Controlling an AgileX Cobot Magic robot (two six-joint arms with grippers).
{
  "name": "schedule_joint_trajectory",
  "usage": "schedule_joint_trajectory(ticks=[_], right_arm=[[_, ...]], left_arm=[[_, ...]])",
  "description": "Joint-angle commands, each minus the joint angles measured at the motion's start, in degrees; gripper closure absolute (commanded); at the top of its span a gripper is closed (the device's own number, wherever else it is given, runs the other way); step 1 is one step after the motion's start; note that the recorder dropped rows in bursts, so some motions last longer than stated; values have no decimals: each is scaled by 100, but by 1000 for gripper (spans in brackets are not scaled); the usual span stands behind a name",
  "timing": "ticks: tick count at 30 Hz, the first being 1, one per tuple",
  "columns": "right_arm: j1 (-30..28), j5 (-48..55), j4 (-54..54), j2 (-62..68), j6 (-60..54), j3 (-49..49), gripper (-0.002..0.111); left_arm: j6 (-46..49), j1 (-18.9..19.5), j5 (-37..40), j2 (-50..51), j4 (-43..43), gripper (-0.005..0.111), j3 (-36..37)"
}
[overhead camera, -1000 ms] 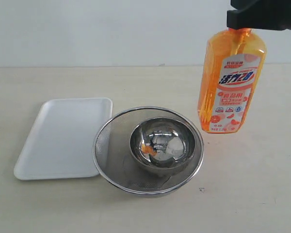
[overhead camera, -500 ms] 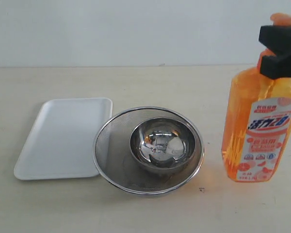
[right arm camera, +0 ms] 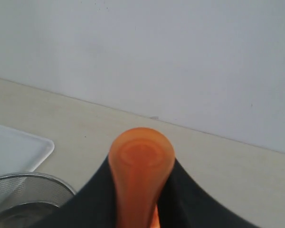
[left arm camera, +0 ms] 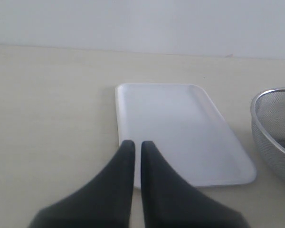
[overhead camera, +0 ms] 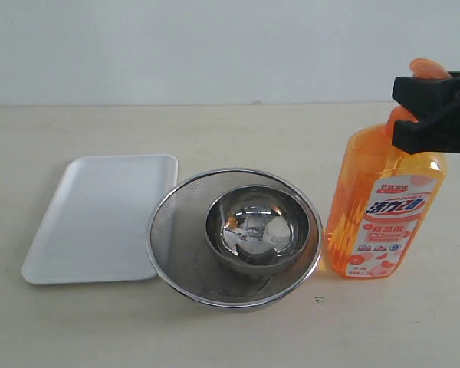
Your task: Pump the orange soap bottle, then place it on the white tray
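The orange soap bottle (overhead camera: 383, 211) has slid leftward since a half-second ago and now stands slightly tilted on the pale matte table (overhead camera: 238, 138), just beside the steel mesh sieve (overhead camera: 169, 230) with its shiny round bowl (overhead camera: 257, 226), well apart from the flat white tray (overhead camera: 100, 218). The right gripper (overhead camera: 405, 113) has its black fingers clamped on the clear plastic neck under the rounded orange pump head. The left gripper (left arm camera: 134, 147) is held short of the tray, fingers pressed nearly together on nothing.
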Motion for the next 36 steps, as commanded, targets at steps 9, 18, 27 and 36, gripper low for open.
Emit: schedule_joint_trajectory(ticks=[9,18,27,36], right_arm=[[-12,-219,82,-40,39,-93,75],[-2,586,-278,-40,214,-90,10],[-2,334,-773,-40,428,474,10],[-2,510,-950,-30,209,716,10]], left_arm=[[-12,25,-29,-17,-10,102,22],[-12,25,-29,-17,-10,102,22],[-12,25,-29,-17,-10,102,22],[-12,25,-29,-17,-10,102,22]])
